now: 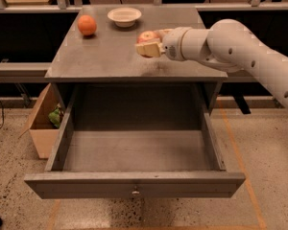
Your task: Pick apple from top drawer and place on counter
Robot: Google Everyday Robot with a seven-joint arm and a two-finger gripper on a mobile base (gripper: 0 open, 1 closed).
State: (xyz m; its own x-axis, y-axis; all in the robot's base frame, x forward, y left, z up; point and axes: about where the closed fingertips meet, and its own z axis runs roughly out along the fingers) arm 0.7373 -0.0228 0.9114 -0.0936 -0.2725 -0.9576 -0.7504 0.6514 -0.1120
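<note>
The apple (147, 37), red with a paler patch, is held in my gripper (150, 44), which is starting to open above the middle of the counter (110, 56). My white arm reaches in from the right. The top drawer (134, 152) is pulled fully open below the counter and its floor is bare. Its small metal knob (134, 193) shows on the front panel.
An orange fruit (87, 25) sits at the counter's back left. A white bowl (124, 16) stands at the back centre. A cardboard box (42, 123) with a green item stands on the floor to the left of the drawer.
</note>
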